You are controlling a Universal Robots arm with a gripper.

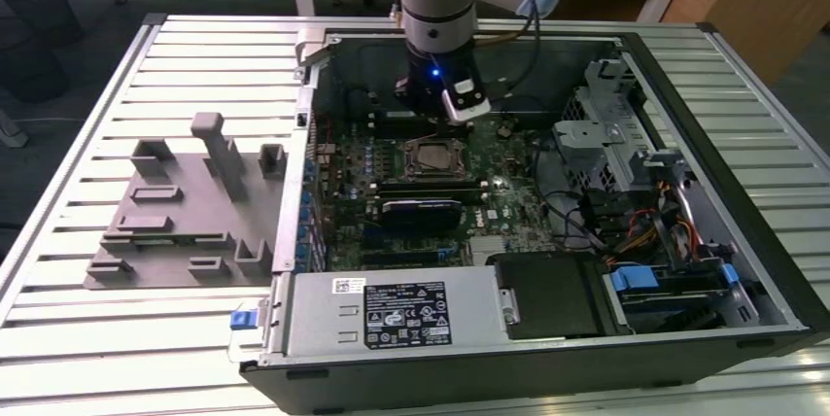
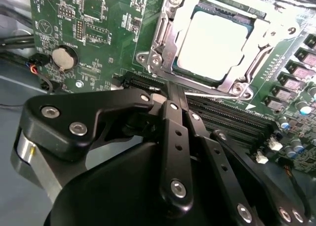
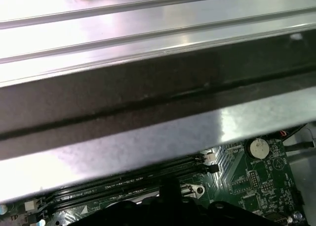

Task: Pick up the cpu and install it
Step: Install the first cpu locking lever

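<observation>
The cpu (image 2: 212,40) lies flat in the motherboard socket, its silvery top framed by the metal retention frame (image 2: 158,38). In the exterior view the cpu (image 1: 431,156) sits mid-board inside the open computer case. My gripper (image 1: 436,115) hangs just behind the socket, close above the board. In the second wrist view the gripper (image 2: 175,90) is shut with nothing in it, its tips over the memory slots (image 2: 232,114) beside the socket. The first wrist view catches the gripper (image 3: 170,194) at the slots under the case wall.
A grey slotted fixture (image 1: 182,212) stands on the slatted table (image 1: 78,124) at the exterior view's left. The case walls (image 1: 311,66) ring the board. A power supply (image 1: 389,314) fills the near end, a drive cage (image 1: 609,124) and cables the right. A coin battery (image 2: 64,58) sits nearby.
</observation>
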